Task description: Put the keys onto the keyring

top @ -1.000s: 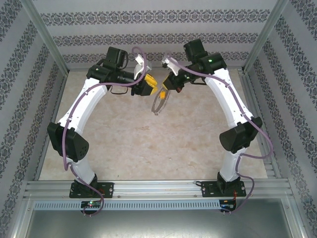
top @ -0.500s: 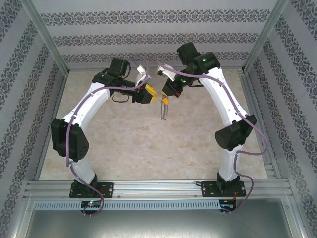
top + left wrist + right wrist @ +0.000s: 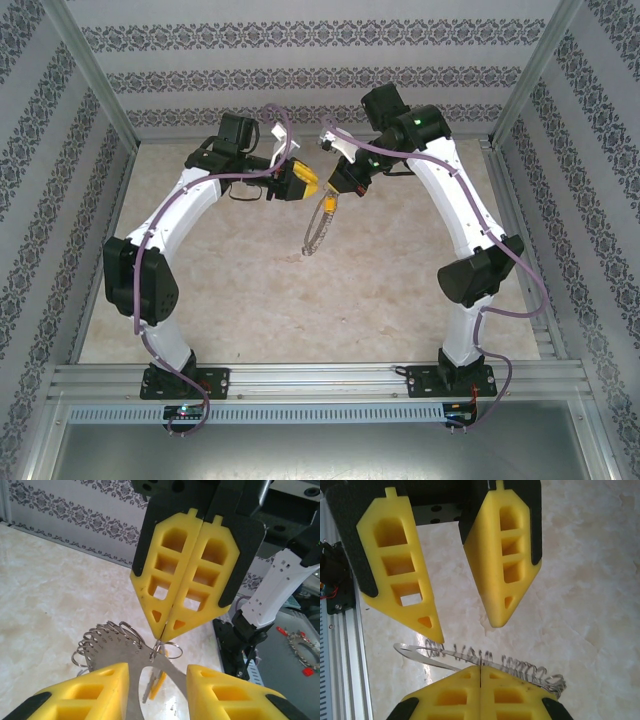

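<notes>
My right gripper [image 3: 329,203] [image 3: 161,636] [image 3: 479,669] is shut on the keyring [image 3: 316,232] [image 3: 107,650] [image 3: 452,653], a thin silvery metal ring fringed with small silvery loops. It pinches the ring at its top edge, and the ring hangs above the table. My left gripper [image 3: 308,183] [image 3: 157,672] [image 3: 467,629] faces it, open, with its fingertips just short of the ring. A key [image 3: 156,686] with a yellow-orange head and a short silver blade shows through the ring's opening, just under the right fingertips. I cannot tell whether it hangs from the ring.
The marble-patterned tabletop [image 3: 250,290] lies under both arms. Patterned walls [image 3: 320,75] close the back and sides. An aluminium rail [image 3: 320,380] runs along the near edge by the arm bases.
The keyring's lower end now slants down to the left. The left gripper has come in closer to the ring.
</notes>
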You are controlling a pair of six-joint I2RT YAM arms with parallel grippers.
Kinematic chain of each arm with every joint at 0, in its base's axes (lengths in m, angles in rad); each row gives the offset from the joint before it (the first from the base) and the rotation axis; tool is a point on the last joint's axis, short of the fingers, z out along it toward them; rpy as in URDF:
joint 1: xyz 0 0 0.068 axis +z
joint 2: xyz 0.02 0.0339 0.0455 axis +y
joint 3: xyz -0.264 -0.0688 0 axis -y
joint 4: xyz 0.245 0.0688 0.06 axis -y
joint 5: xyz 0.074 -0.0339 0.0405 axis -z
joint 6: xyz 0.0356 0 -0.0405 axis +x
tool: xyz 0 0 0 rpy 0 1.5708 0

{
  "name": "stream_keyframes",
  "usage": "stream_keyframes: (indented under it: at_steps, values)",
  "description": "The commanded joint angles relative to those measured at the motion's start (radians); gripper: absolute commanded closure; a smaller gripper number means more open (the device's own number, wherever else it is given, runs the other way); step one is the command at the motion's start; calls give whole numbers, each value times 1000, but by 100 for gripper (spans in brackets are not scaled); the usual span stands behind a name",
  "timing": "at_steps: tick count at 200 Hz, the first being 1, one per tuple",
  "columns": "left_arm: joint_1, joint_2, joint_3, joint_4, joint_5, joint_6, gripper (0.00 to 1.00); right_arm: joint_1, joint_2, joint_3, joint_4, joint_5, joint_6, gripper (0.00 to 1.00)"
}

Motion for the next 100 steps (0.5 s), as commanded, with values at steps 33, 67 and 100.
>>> stream_keyframes:
  at_steps: [33,67,100]
  values:
    - [-3,55,73,-63,120,46,67,-3,-43,-9,36,-57,-7,100]
    - [-19,76,103,-97,127,67,68,-2,-46,-12,46,-64,-2,100]
    - [-24,81,114,-106,128,73,69,-2,-51,-19,55,-64,1,100]
